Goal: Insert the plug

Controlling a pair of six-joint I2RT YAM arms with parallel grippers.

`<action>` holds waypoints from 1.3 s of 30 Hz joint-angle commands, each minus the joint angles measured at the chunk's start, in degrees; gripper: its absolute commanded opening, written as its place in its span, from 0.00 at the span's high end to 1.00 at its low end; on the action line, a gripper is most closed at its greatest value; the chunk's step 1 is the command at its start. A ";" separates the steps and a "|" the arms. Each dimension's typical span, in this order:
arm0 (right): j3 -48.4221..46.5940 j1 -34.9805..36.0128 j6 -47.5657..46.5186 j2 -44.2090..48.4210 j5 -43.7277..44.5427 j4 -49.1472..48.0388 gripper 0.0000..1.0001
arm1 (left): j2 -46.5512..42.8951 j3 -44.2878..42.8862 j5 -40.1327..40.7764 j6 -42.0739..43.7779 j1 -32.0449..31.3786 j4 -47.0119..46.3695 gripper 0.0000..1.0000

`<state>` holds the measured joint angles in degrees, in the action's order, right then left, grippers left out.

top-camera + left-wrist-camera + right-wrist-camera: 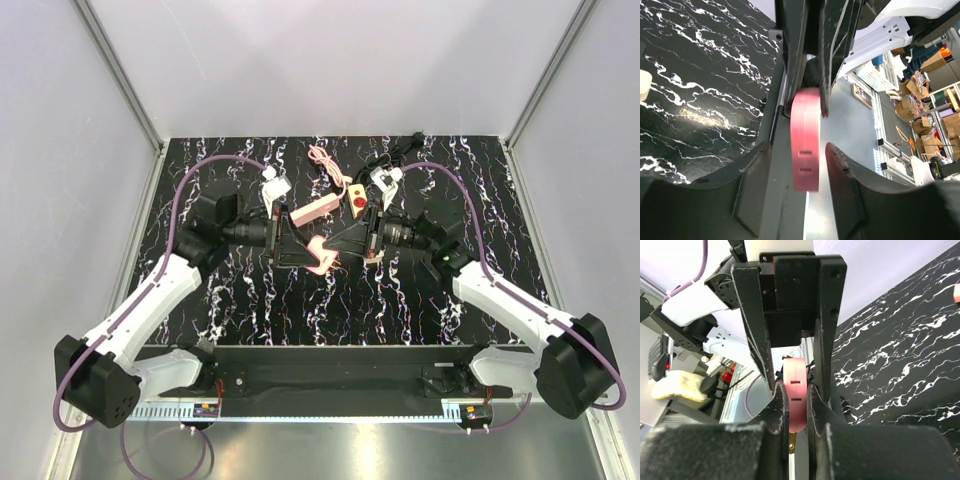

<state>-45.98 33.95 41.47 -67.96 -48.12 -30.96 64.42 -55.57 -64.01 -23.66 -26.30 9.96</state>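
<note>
- Black marbled table [250, 310], with pale walls around it.
- Right gripper [795, 389] is clamped on the pink plug [796, 372], which sits at the centre of the top view and seems lifted off the surface.
- Left gripper [800, 146] stands around the same plug with its jaws apart and a small gap on each side.
- Pink power strip [318, 211] lies just above them, and a pink cord [322, 160] loops toward the upper centre.
- Risk, as I judge it: if the right gripper releases before the left one closes, the plug falls. A tilted grasp would make the pins miss the socket.
- No tray or box shows on the table. I cannot tell whether the strip's sockets hold anything.
</note>
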 commanded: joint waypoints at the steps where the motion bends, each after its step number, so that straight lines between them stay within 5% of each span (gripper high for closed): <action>1: -2.54 0.23 2.21 -1.73 -2.24 -4.37 1.00 | 1.32 -2.35 0.20 -1.12 -0.24 -3.45 0.51; 18: -2.89 0.23 2.21 -5.42 -3.03 -5.07 1.00 | 4.92 -1.21 1.08 -4.20 -0.50 -3.28 0.65; 28: -3.07 0.23 1.86 -6.30 -4.18 -4.72 1.00 | 7.56 -2.52 -2.00 -6.75 -0.41 -3.45 0.88; 34: -3.77 0.23 1.94 -7.09 -4.53 -4.20 1.00 | 8.09 -2.35 -2.88 -7.02 -0.41 -3.36 0.64; 39: -3.94 0.23 1.86 -7.09 -4.26 -4.02 1.00 | 8.35 -2.79 -2.96 -6.92 -0.41 -3.19 0.75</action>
<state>-46.72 33.74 43.09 -75.11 -51.03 -32.01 72.47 -55.92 -67.24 -30.52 -26.57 8.93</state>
